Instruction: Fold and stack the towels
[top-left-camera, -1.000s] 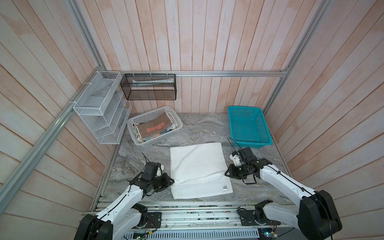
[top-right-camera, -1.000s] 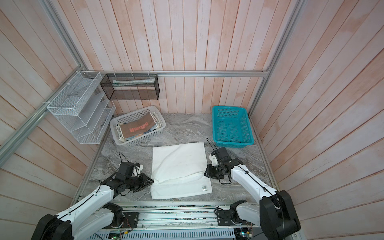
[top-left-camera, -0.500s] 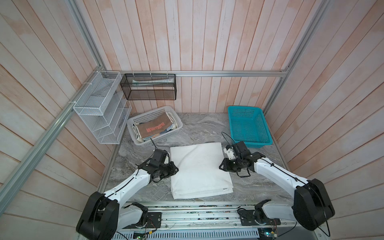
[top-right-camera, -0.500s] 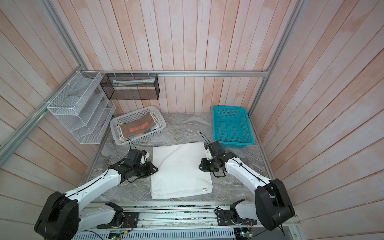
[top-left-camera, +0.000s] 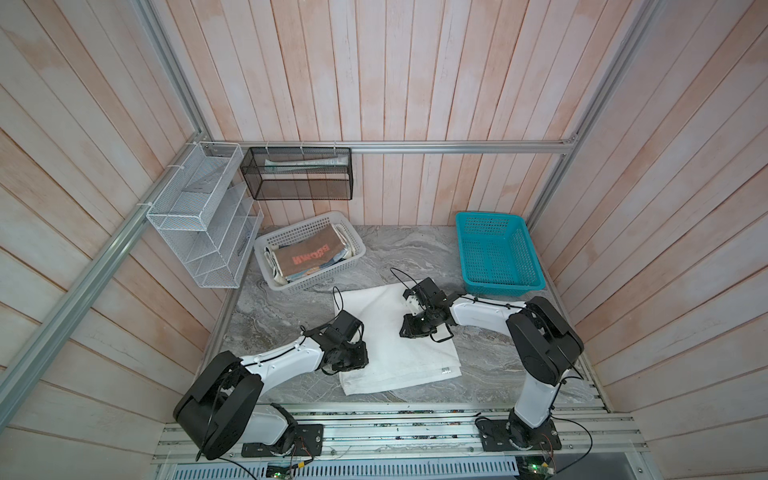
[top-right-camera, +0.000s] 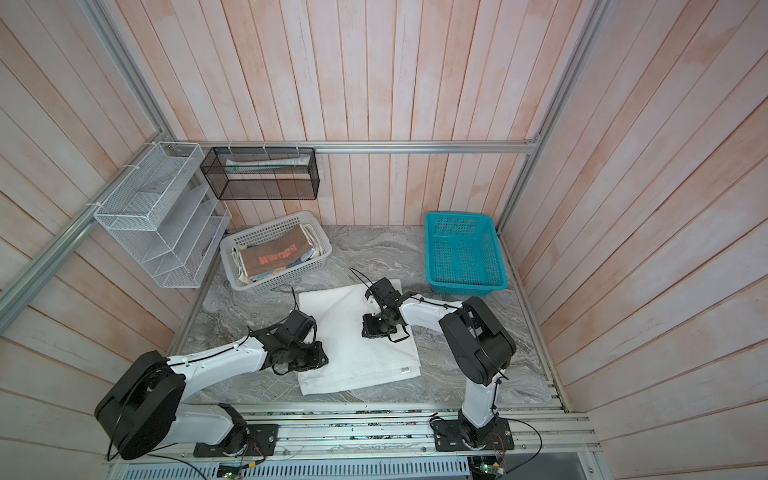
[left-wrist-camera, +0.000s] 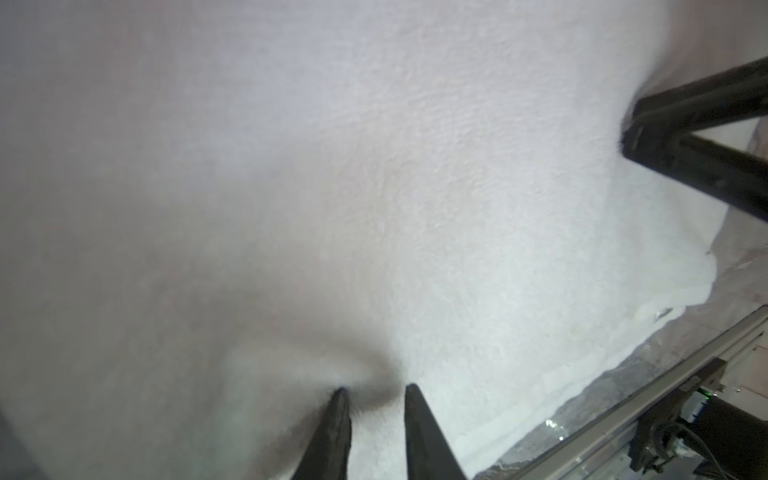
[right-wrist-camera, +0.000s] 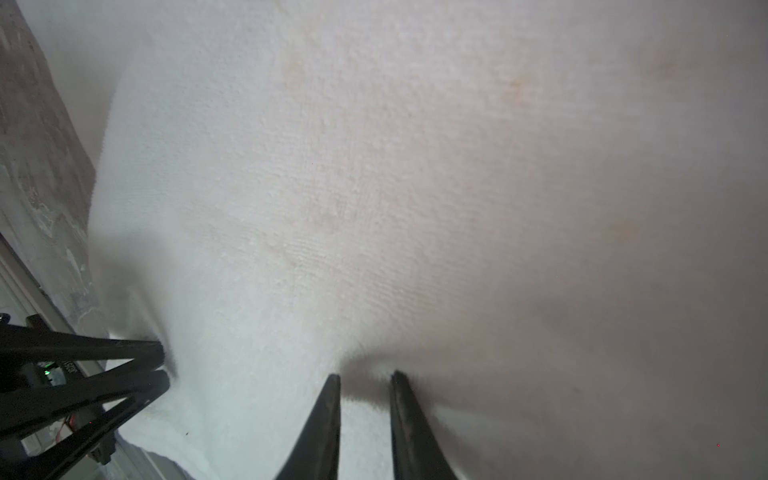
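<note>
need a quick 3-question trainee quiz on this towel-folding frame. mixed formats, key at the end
1. True or false: the teal basket holds a towel.
2. Multiple choice: what lies on top in the grey basket? A) a plain white towel B) the brown lettered towel C) a green striped towel
3. Fill in: the left gripper and the right gripper both rest their tips on the ___.

Key
1. False. It is empty.
2. B
3. white towel, spread on the marble table.
</note>
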